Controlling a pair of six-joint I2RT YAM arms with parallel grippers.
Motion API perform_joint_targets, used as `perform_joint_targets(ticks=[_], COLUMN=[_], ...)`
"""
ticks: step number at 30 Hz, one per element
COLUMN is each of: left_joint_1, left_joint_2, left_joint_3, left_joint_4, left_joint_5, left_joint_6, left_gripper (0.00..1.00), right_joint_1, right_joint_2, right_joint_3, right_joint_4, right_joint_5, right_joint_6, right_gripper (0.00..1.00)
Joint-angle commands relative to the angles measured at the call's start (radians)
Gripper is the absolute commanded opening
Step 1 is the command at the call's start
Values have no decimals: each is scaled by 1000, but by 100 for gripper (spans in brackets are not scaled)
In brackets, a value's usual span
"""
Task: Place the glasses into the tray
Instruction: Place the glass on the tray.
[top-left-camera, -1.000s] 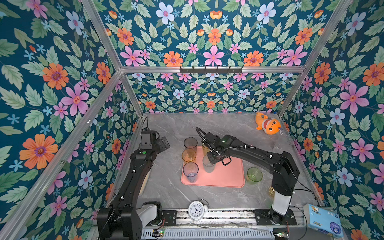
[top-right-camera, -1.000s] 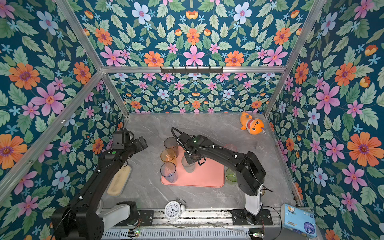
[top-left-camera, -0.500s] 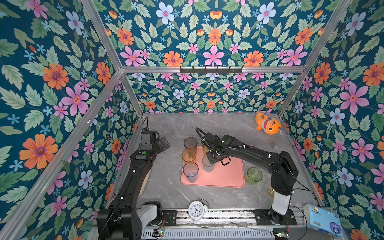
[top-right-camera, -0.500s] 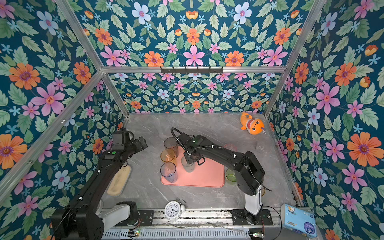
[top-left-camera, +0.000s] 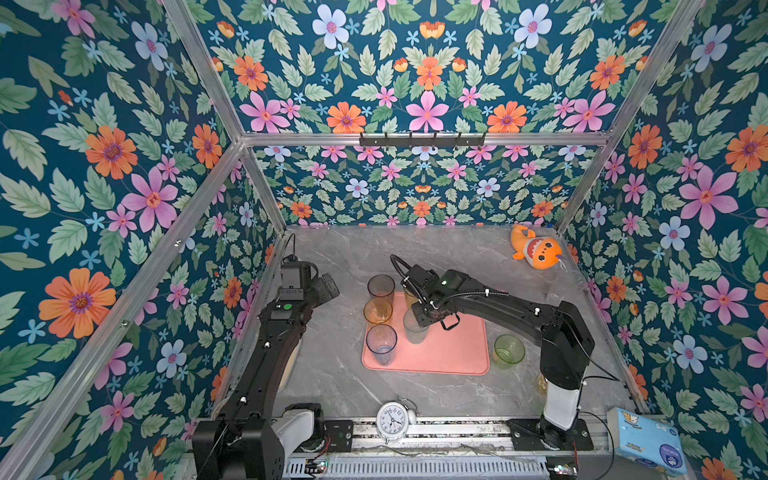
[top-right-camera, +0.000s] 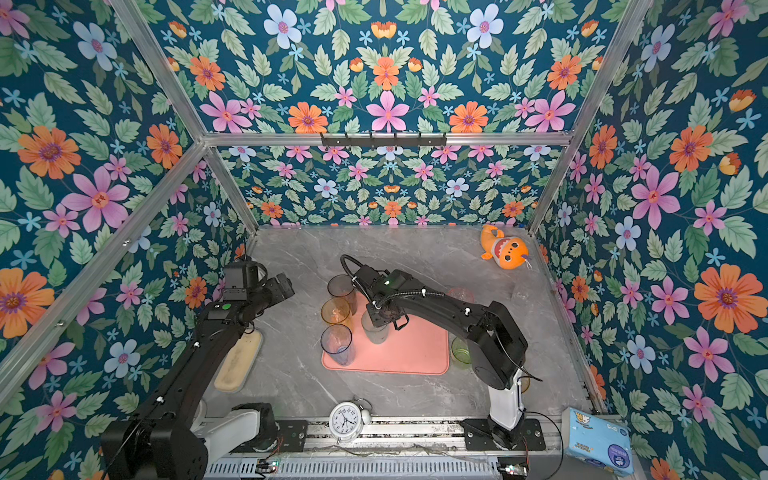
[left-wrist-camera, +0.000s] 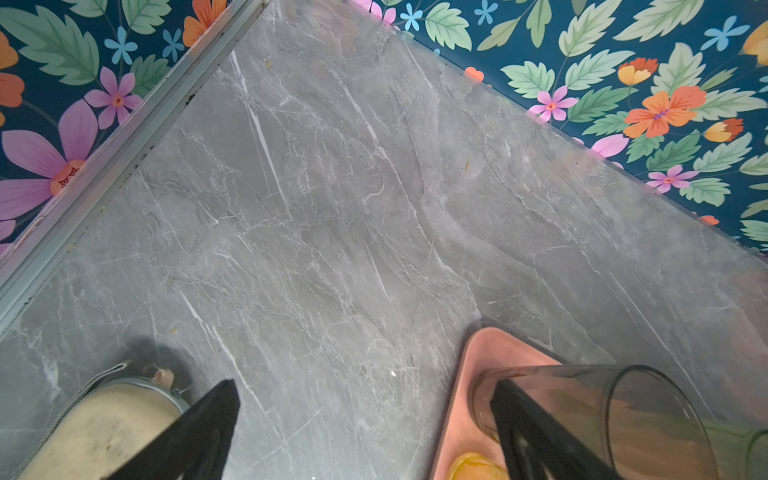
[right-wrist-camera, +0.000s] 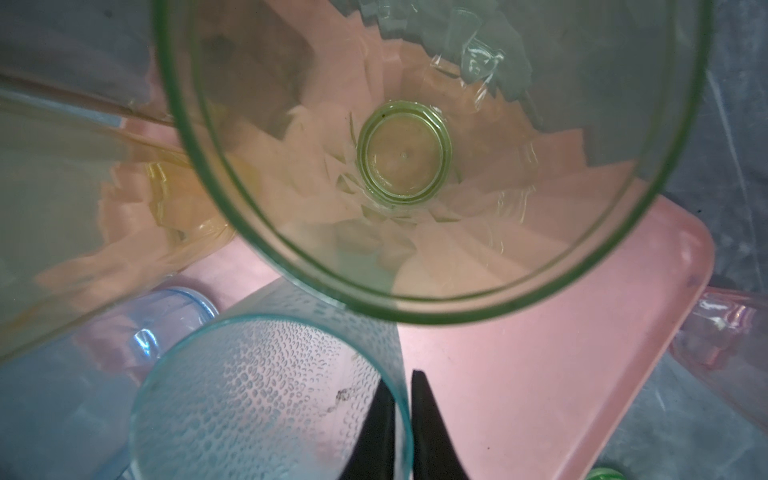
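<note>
The salmon-pink tray (top-left-camera: 453, 353) lies mid-table. On its left part stand a grey glass (top-left-camera: 380, 286), an amber glass (top-left-camera: 377, 311) and a blue glass (top-left-camera: 381, 344). My right gripper (right-wrist-camera: 402, 374) is shut on the rim of a dimpled teal glass (right-wrist-camera: 257, 395), one finger inside and one outside. That teal glass (top-left-camera: 415, 331) stands upright on the tray. A tall green ribbed glass (right-wrist-camera: 403, 158) stands on the tray just beyond it. A short green glass (top-left-camera: 509, 350) sits on the table right of the tray. My left gripper (left-wrist-camera: 365, 415) hangs open and empty left of the tray.
A beige case (top-right-camera: 239, 361) lies by the left wall. An orange plush (top-left-camera: 536, 251) sits in the far right corner. A white alarm clock (top-left-camera: 392, 419) stands at the front edge and a blue tissue pack (top-left-camera: 646, 440) at the front right. A pink glass (top-right-camera: 459, 294) stands behind the right arm.
</note>
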Motion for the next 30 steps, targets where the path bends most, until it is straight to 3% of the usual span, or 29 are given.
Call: perform_joint_targets(ticks=[1,10,30], left_joint_1=[1,3,8], left_joint_2=[-5,-5,-5], left_joint_3=[-2,-1,1], left_joint_4=[0,-2,0], left_joint_5=[-12,-9,-11], left_joint_6=[9,10,7], left_gripper=[98,98,98], right_joint_1=[1,0,1], right_joint_2=[-5,-15,-151], right_joint_3=[7,7,16], right_joint_4=[-1,-5,-36], right_joint_5=[24,22,-11], right_joint_6=[16,22,22], right_gripper=[18,33,47])
